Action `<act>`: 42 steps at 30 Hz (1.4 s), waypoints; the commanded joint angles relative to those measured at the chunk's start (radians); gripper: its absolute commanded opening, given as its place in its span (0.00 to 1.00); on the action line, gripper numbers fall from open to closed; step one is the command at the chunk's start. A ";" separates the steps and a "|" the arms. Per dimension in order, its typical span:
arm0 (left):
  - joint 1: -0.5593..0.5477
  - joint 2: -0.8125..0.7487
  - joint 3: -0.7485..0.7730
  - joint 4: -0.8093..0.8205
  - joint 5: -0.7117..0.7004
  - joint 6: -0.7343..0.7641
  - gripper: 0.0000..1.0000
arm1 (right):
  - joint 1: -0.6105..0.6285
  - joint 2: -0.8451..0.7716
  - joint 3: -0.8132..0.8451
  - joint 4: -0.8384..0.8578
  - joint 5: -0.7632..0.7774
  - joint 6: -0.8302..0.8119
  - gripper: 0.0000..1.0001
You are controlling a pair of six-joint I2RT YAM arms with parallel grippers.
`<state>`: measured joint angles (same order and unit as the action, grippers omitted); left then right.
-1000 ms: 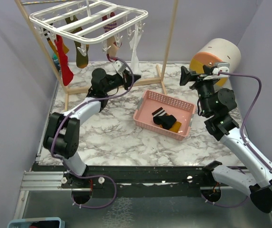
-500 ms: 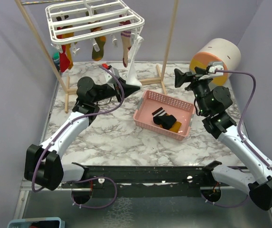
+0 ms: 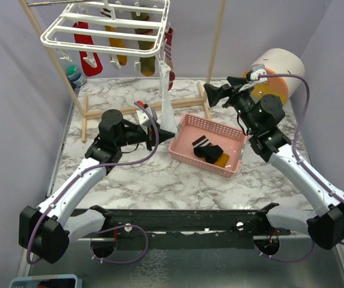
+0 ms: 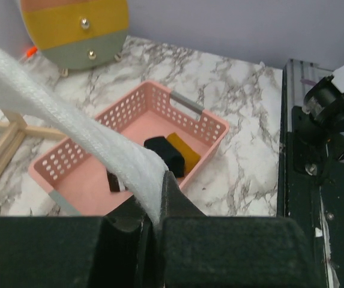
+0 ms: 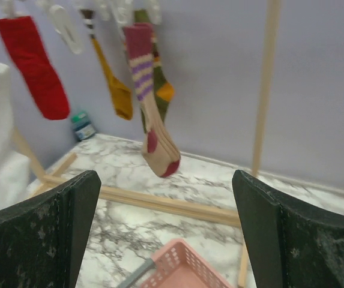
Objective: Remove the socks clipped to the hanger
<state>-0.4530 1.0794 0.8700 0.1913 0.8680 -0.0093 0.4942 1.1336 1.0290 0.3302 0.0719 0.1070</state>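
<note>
Nearest the arm bases, the left arm reaches forward over the grey-veined marble table (image 3: 147,177). The left gripper (image 3: 152,135) is clamped tight on the lower end of the white sock (image 3: 165,102), and its wrist camera shows the fabric pinched between closed fingers. That sock is stretched taut. Its long axis runs steeply up and away from the jaws to the near right corner of the hanger (image 3: 93,27), apparently to a clip there, though the join is too small to be sure. Just right of the left gripper sits a pink basket (image 3: 185,123), its long side running left to right across the table. It holds a black sock (image 3: 211,151) and a mustard sock (image 3: 222,161) with a black-and-white striped cuff (image 3: 199,142). Beyond the basket the right gripper (image 5: 165,180) hangs in the air with its fingers spread wide on nothing, pointing left toward the hanger. Behind it a white drum (image 3: 277,69) with a banded orange, yellow and green face lies on its side. At the far left the hanger hangs tilted inside a wooden frame (image 3: 217,42), its bars running left to right. Below it, pointing straight down, dangle a red sock (image 5: 39,66), a yellow hanging sock (image 5: 114,84), an olive sock (image 5: 162,84) and a purple-banded tan sock (image 5: 150,114). A teal-capped bottle (image 5: 83,125) stands by the frame's foot. Lavender walls (image 3: 15,126) close in the left, right and far sides.
</note>
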 commanded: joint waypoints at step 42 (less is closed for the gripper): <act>0.002 0.059 -0.039 -0.005 -0.205 0.083 0.00 | 0.349 0.624 0.910 -0.309 0.138 -0.098 0.76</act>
<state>-0.4519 1.1442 0.8059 0.1921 0.6788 0.0669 0.8368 1.7382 1.8965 0.0334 0.1661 0.0246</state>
